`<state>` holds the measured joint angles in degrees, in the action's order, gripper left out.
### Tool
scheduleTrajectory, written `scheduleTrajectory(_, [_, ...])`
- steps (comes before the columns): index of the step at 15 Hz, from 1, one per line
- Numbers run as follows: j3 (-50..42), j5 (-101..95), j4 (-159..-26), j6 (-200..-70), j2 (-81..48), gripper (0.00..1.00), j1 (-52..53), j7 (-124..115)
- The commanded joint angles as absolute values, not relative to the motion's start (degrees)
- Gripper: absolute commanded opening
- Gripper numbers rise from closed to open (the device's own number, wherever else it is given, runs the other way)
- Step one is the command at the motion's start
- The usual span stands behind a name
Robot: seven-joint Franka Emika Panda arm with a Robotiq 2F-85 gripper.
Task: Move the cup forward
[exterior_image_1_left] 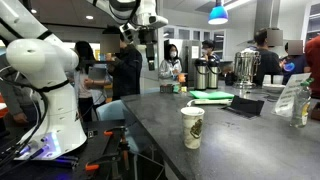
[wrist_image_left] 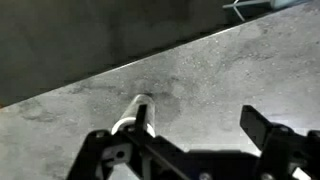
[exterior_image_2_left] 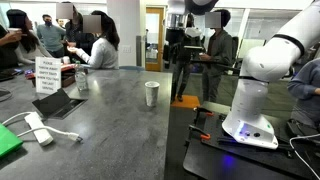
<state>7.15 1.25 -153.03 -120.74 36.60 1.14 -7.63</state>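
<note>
The cup [exterior_image_1_left: 192, 127] is a tall cream-white paper cup with a dark printed pattern. It stands upright on the grey stone table [exterior_image_1_left: 230, 140], near the edge. It also shows in an exterior view [exterior_image_2_left: 151, 94]. My gripper [exterior_image_1_left: 150, 36] hangs high above the table, well clear of the cup, and shows in an exterior view [exterior_image_2_left: 176, 40] too. In the wrist view the gripper [wrist_image_left: 200, 130] is open and empty. The cup [wrist_image_left: 133, 112] shows far below, beside the left finger.
Metal coffee urns [exterior_image_1_left: 245, 66] stand at the table's far end with people around them. A green sheet [exterior_image_1_left: 212, 96], a black notebook [exterior_image_1_left: 245, 105] and a sign [exterior_image_1_left: 290, 98] lie beyond the cup. A sign [exterior_image_2_left: 47, 75], a dark tablet [exterior_image_2_left: 60, 103] and a white power strip [exterior_image_2_left: 38, 128] are also on the table.
</note>
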Motion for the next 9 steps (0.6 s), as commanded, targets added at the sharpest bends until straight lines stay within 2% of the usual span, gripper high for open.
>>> scheduleTrajectory(1, [6.62,0.87,-152.92,-120.58,36.56,1.00,1.69,-7.91])
scheduleTrajectory(9, [6.93,0.55,-152.52,-121.21,35.65,1.00,0.76,-9.59])
